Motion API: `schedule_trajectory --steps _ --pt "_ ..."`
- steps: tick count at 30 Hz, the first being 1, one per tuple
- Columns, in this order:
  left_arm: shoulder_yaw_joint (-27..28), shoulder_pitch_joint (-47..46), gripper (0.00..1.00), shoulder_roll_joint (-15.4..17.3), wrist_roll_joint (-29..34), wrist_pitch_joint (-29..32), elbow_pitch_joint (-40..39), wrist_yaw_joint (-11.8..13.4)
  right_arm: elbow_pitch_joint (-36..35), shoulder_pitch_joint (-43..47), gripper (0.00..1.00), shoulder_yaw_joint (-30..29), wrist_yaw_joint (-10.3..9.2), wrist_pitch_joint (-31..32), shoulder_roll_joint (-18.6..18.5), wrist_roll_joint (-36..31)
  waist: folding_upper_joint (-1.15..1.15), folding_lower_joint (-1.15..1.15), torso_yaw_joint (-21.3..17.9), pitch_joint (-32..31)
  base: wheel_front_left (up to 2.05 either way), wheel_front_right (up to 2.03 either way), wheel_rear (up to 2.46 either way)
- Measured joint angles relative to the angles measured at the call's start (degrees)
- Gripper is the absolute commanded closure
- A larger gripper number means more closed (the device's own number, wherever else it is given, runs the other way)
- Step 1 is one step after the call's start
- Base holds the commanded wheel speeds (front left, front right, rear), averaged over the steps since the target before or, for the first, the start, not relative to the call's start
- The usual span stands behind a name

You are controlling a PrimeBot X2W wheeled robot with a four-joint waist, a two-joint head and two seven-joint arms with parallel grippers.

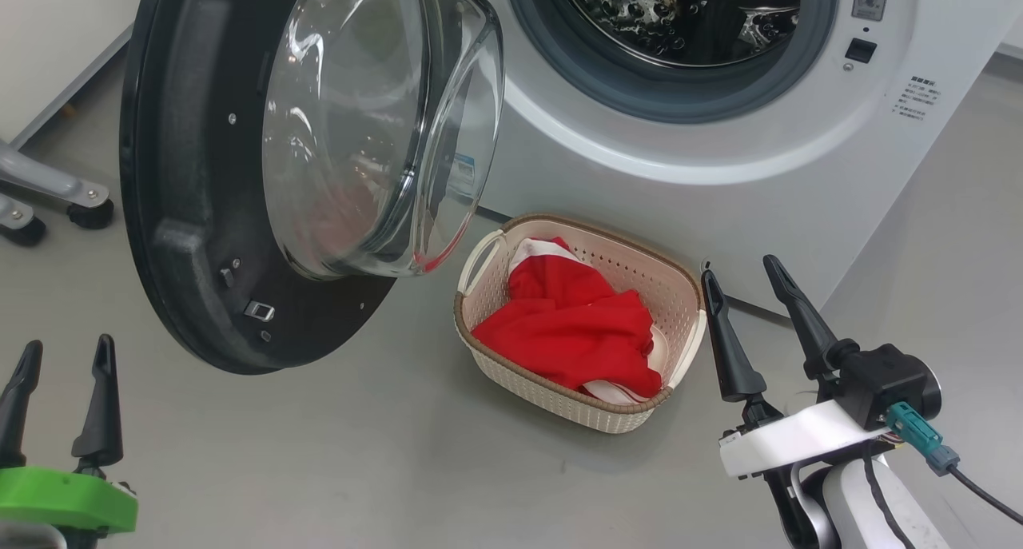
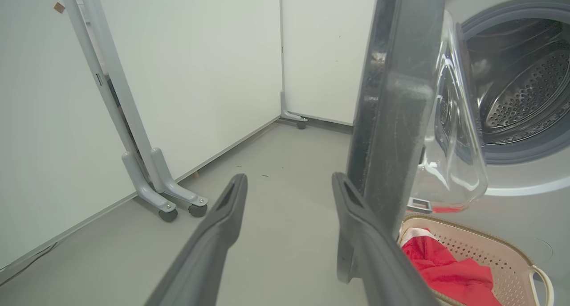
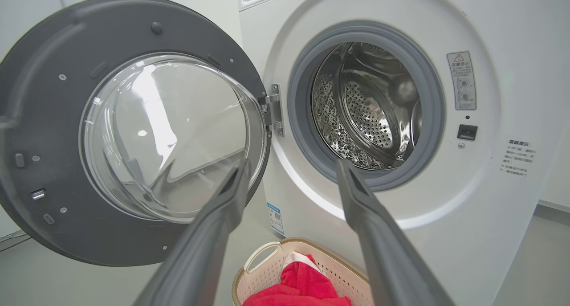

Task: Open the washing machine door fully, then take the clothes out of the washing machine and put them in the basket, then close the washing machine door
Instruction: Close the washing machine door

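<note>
1. Looking down from our head camera, we see a big white boxy front-loading washing machine (image 1: 719, 157), its grey rubber-ringed round mouth uncovered and its shiny perforated steel drum (image 1: 679, 13) in view.
2. Its large round glossy black-rimmed door (image 1: 176, 213), with a bulging clear glass bowl at the centre, stands swung wide open to our left on a metal hinge (image 3: 274, 110).
3. On the grey floor (image 1: 360, 469) sits a small cream plastic basket (image 1: 551, 403) with perforated sides and a brown woven-look rim. It is just in front of the machine, below the mouth and beside the door's lower edge.
4. Bright red soft fabric clothes (image 1: 575, 325) with white trim lie heaped inside the basket.
5. Our left gripper (image 1: 68, 343) hangs at the lower left above the floor, with its two long dark fingers spread apart and nothing between them.
6. Our right gripper (image 1: 739, 268) hangs at the lower right, just beside the basket, with its fingers also spread wide around nothing.
</note>
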Motion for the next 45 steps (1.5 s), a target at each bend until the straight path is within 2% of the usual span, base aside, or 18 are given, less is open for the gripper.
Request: schedule_trajectory --steps 21,23,35,38,45 --pt "-1.2 -0.2 0.00 0.6 0.5 -1.8 2.2 0.0 -0.2 0.0 0.00 -0.4 0.01 0.0 0.4 -0.1 0.00 0.00 0.0 0.3 0.00 0.00 0.00" --pt "-1.9 -0.2 1.00 0.7 0.5 -1.8 2.3 0.0 -0.2 0.0 0.00 -0.5 0.01 0.0 0.4 -0.1 0.00 0.00 0.0 0.4 0.00 0.00 0.00" --pt "-2.4 -1.8 1.00 2.5 -0.1 -2.3 1.8 0.0 -0.2 0.0 0.00 -0.5 0.01 0.0 0.5 -0.2 0.00 0.00 -0.1 0.6 0.00 0.00 0.00" --pt "-1.3 -3.3 1.00 2.1 -4.9 -1.9 1.7 0.0 -0.2 0.0 0.00 -0.5 0.01 0.0 0.5 -0.2 0.00 0.00 -0.1 0.7 0.00 0.00 0.00" --pt "2.7 -7.9 1.00 -0.2 -18.3 3.6 2.5 0.0 -0.2 0.0 0.00 -0.4 0.02 0.0 0.5 -0.3 0.00 0.00 -0.2 1.0 0.00 0.00 0.00"
